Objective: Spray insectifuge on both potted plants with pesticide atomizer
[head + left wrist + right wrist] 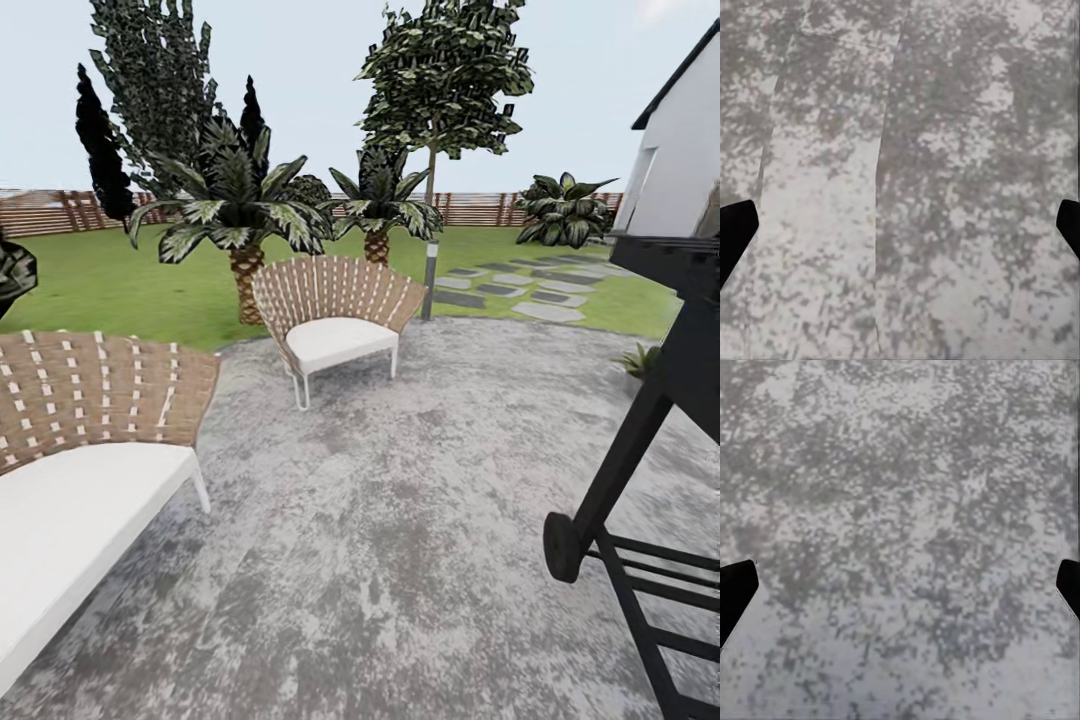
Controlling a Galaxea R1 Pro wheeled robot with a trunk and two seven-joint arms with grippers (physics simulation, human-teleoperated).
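Both grippers, left (900, 225) and right (900, 585), spread wide, empty, over mottled grey paved patio (400, 520). One small spiky green potted plant (638, 358) near black grill (665, 330). Pickup, spraying likely pending.

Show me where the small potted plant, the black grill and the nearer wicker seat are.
small potted plant (637, 359), head view, on its green leaves.
black grill (668, 262), head view, on its dark body.
nearer wicker seat (70, 510), head view, on its white cushion.
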